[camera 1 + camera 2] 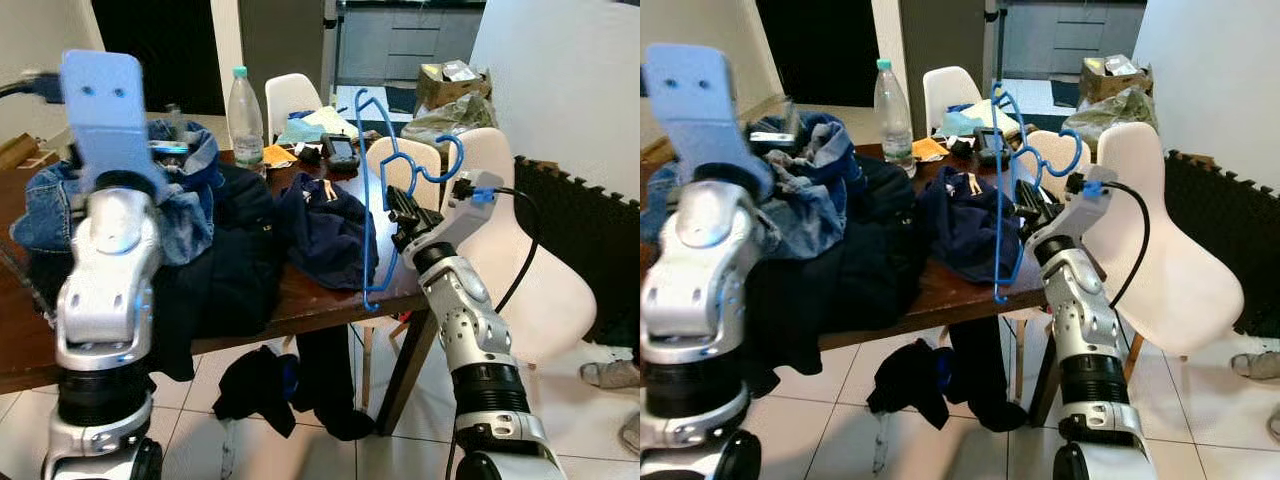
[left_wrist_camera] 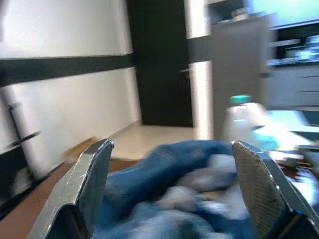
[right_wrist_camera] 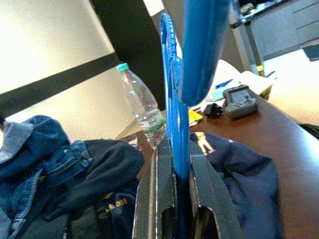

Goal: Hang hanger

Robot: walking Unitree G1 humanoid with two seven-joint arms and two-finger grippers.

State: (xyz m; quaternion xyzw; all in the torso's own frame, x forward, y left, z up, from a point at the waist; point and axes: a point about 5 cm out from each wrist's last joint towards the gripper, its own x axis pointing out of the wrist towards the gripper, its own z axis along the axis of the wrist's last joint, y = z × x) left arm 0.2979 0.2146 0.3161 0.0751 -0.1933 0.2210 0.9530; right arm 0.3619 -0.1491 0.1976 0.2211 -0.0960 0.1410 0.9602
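The dark brown wooden table [image 1: 330, 300] is heaped with clothes: a black garment [image 1: 230, 270] drapes over its near edge, a faded blue denim jacket [image 1: 60, 205] lies at the robot's left, and a navy sweatshirt [image 1: 325, 230] sits near the middle. Two white moulded plastic chairs [image 1: 520, 240] stand to the right of the table, and a clear plastic water bottle with a green cap [image 1: 244, 115] is upright toward the far side.

The blue plastic clothes hanger [image 1: 372, 190] is held clear above the table's right corner, standing roughly on end with its hook [image 1: 448, 160] pointing toward the chairs. The right gripper [image 3: 175, 199] has its fingers closed tight on the hanger's bar, with no gap either side. The left gripper [image 2: 172, 189] hovers over the denim, its fingers [image 2: 92, 186] spread wide and holding nothing.

No rail or rod can be seen, so the step in hand is probably carrying. To do it well, I would keep the clamp firm, turn the wrist so the hook leads upward, and keep the long lower end from snagging the sweatshirt or table edge while turning
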